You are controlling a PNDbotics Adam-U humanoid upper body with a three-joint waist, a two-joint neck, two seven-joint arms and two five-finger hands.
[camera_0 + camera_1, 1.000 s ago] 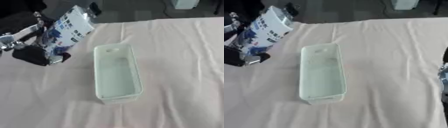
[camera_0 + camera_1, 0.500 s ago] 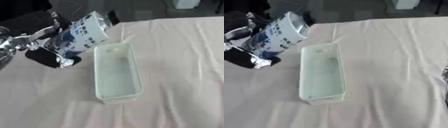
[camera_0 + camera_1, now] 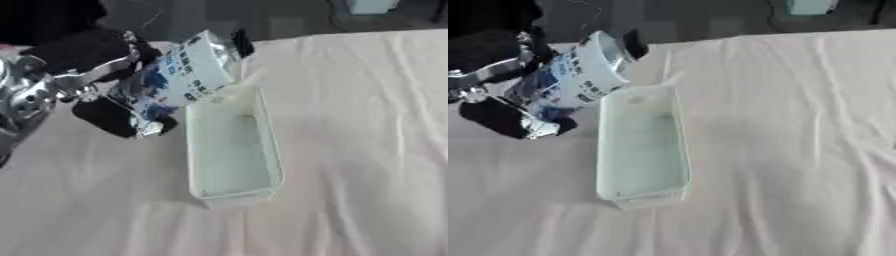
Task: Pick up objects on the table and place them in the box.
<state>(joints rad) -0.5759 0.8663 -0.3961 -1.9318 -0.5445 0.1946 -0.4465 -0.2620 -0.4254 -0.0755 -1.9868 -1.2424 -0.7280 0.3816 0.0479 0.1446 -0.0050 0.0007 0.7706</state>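
My left hand (image 3: pixel 118 107) is shut on a white and blue bottle (image 3: pixel 185 75), held tilted in the air. The bottle hangs above the table's left part, its right end over the far left corner of the box (image 3: pixel 267 145). The box is a pale, translucent, long tray lying lengthwise in the middle of the table, with nothing visible inside. My right hand shows in neither view.
A cream cloth (image 3: pixel 350 125) with folds covers the table. Beyond the table's far edge the floor is dark, and a pale object (image 3: pixel 372 6) stands at the top right.
My left hand has carried the bottle to the right, from left of the box to above its far left corner. The right arm, seen earlier at the right edge, has left view.
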